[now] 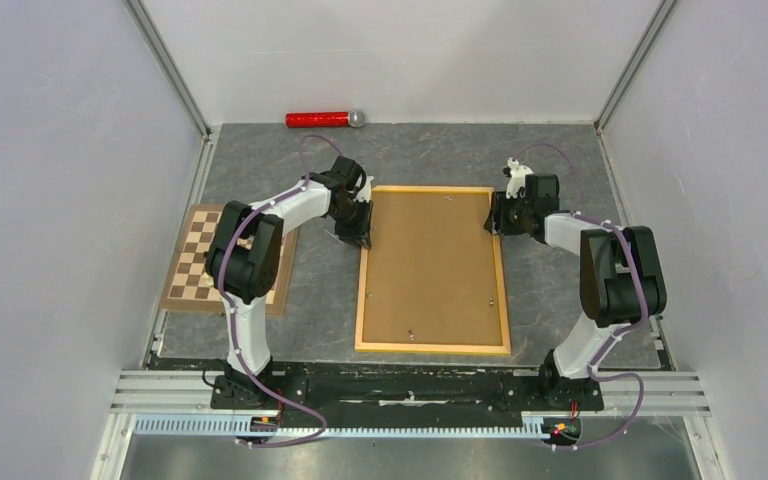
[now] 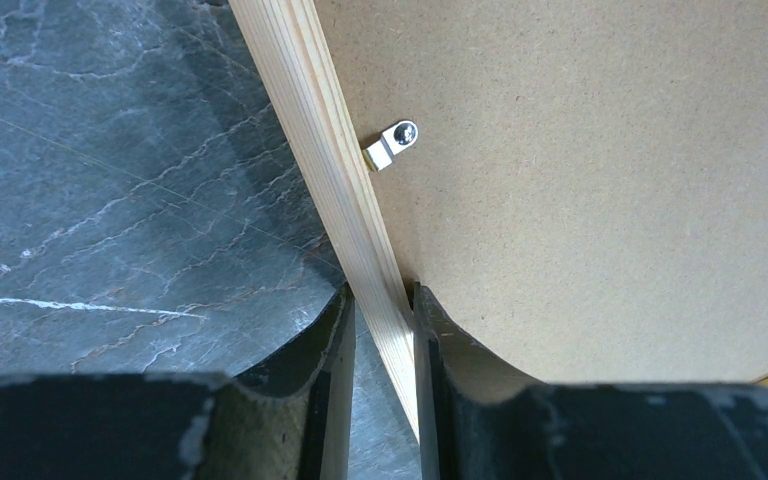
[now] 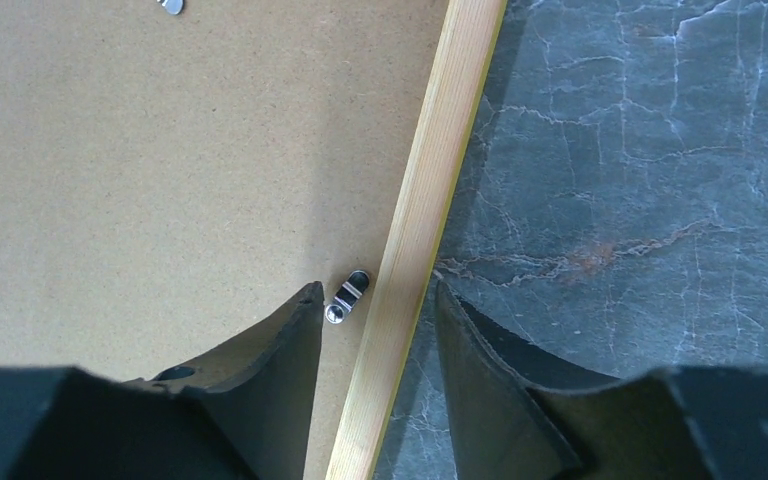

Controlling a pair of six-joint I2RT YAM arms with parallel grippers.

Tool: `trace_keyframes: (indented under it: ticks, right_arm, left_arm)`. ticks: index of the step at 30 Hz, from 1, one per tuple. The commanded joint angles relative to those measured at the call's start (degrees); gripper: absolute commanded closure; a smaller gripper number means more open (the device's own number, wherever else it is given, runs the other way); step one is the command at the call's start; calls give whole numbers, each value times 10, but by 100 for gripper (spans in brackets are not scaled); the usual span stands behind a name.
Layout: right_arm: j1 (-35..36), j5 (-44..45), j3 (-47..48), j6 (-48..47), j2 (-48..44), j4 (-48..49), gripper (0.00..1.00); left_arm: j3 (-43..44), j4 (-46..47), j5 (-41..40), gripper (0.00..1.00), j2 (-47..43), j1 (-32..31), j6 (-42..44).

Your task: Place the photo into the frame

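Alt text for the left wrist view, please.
The left gripper is closed on the pale wood rail of the frame. A brown backing board fills the frame, with a small metal clip beside the rail. The dark marbled table lies to the left.

Thin-railed yellow-orange frame (image 1: 432, 349), lying flat (back side up)

left tool (image 2: 381, 298): clamped, pointing down | right tool (image 3: 378, 295): jaws apart
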Motion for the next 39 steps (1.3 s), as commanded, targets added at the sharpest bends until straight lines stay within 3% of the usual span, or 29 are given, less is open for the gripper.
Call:
trace_keyframes:
  ticks: [1,25,39]
  right_arm:
    - [2,13,17,-3,9,10,54]
    - [2,53,15,-42,7,1,72]
    - [1,46,10,-65,-6,-15,89]
  left_arm:
    - [-12,-11,-7,98,-17,2,35]
    - [-16,-6,-7,98,-17,4,31]
    - [-23,10,-7,98,-14,9,1]
